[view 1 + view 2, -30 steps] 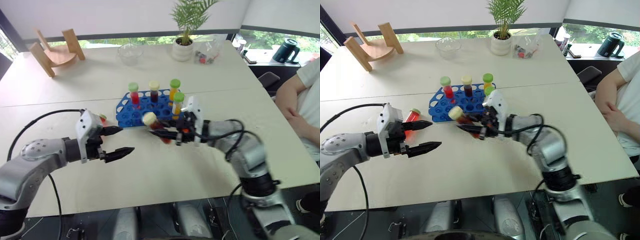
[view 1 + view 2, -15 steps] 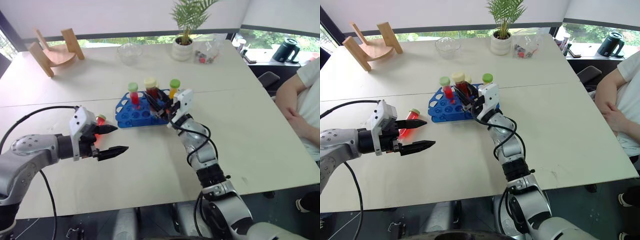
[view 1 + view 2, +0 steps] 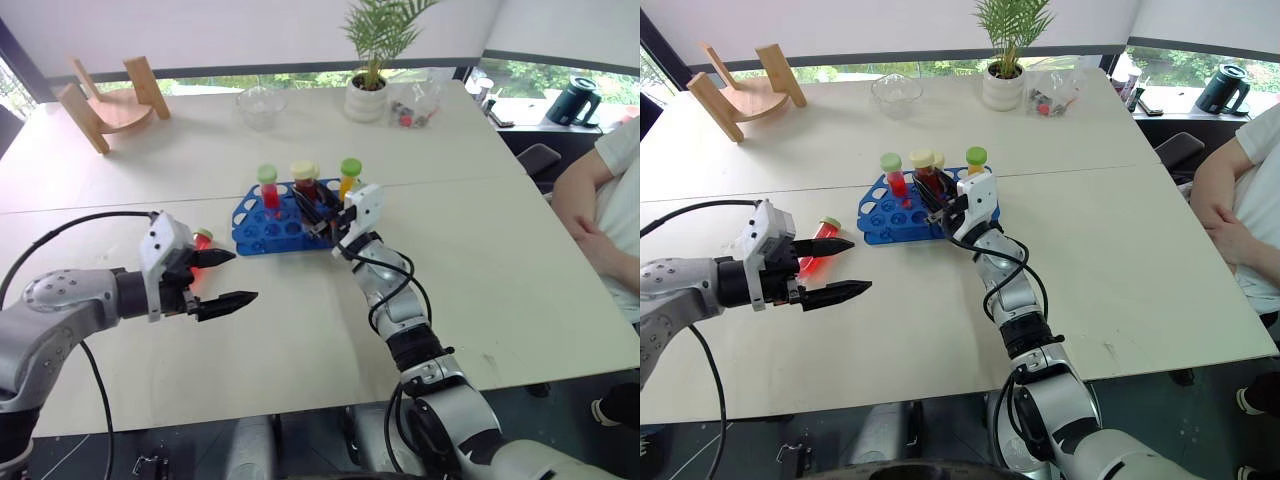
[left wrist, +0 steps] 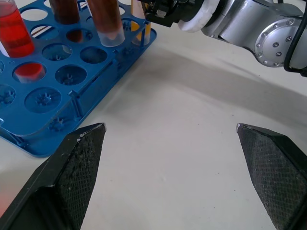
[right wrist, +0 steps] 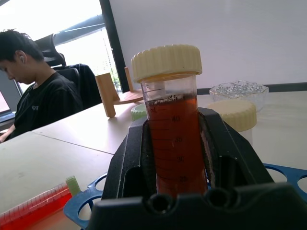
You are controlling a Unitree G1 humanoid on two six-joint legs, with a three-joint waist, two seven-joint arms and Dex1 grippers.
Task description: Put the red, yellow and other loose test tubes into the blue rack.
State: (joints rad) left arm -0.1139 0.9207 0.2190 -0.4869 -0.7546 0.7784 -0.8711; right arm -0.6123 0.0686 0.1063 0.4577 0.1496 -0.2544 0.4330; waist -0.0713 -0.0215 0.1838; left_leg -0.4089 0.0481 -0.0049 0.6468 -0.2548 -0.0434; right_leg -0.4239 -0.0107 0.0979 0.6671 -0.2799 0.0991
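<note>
The blue rack (image 3: 255, 236) stands mid-table with a red tube (image 3: 268, 188), a brown tube and a yellow tube (image 3: 347, 178) upright in it. My right gripper (image 3: 322, 212) is shut on a brown test tube with a cream cap (image 5: 170, 139), held nearly upright over the rack's right part. Its lower end (image 4: 109, 34) hangs just above the holes. A loose red tube with a green cap (image 3: 816, 248) lies on the table left of the rack. Beside it my left gripper (image 3: 243, 277) is open and empty, and its fingers (image 4: 76, 167) frame bare table.
A person sits at the table's right edge (image 3: 600, 190), and another person (image 5: 33, 96) sits beyond the left side. At the back stand a potted plant (image 3: 366, 98), a glass bowl (image 3: 260, 105), a wooden stand (image 3: 105, 105) and a clear bag (image 3: 415, 105).
My right arm swung the brown tube from in front of the rack up and over it, turning the tube from lying to nearly upright. The left gripper stayed put and open.
</note>
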